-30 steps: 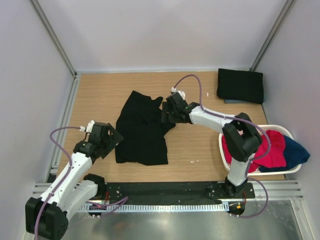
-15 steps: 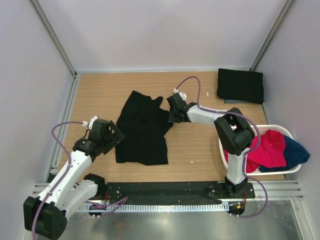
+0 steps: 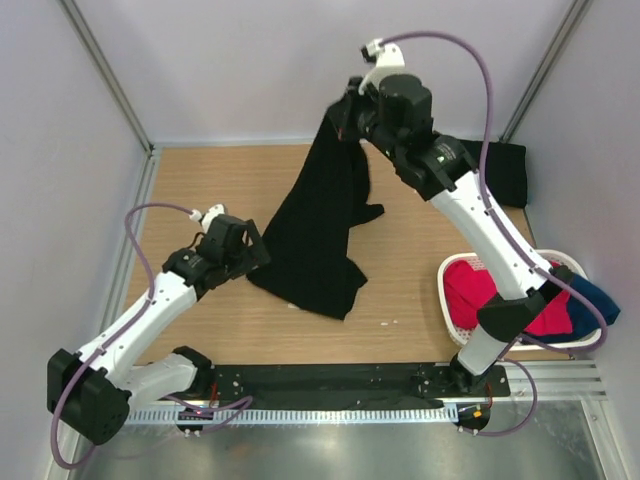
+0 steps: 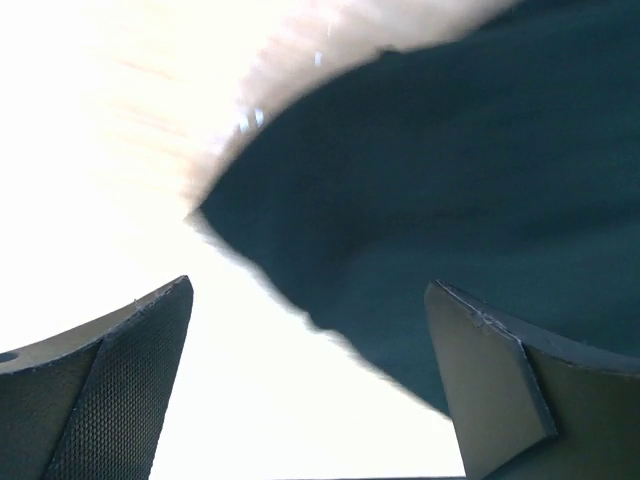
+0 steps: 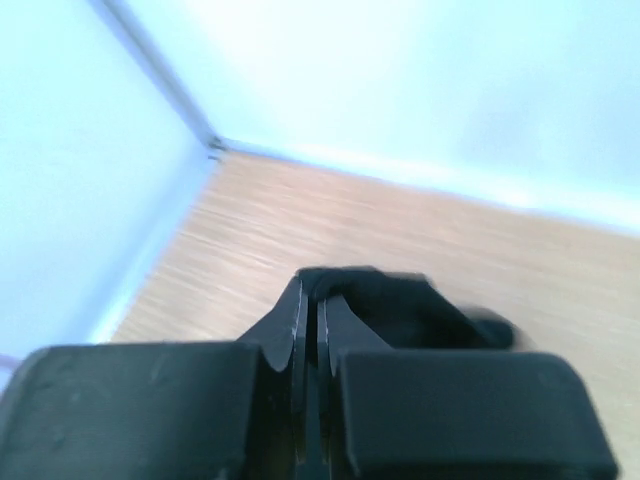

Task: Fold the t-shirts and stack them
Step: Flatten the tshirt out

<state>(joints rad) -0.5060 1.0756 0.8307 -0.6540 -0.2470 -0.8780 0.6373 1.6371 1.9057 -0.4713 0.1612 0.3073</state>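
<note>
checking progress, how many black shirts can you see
2: the hanging shirt is held up by the right gripper; the folded shirt lies at the far right corner. The basket may hide more.

The wooden table before me is carrying a folded black t-shirt far right, a white basket near right, and the hanging black t-shirt, its hem trailing at centre.

Black t-shirt, tan wood table, white basket, red cloth
</note>
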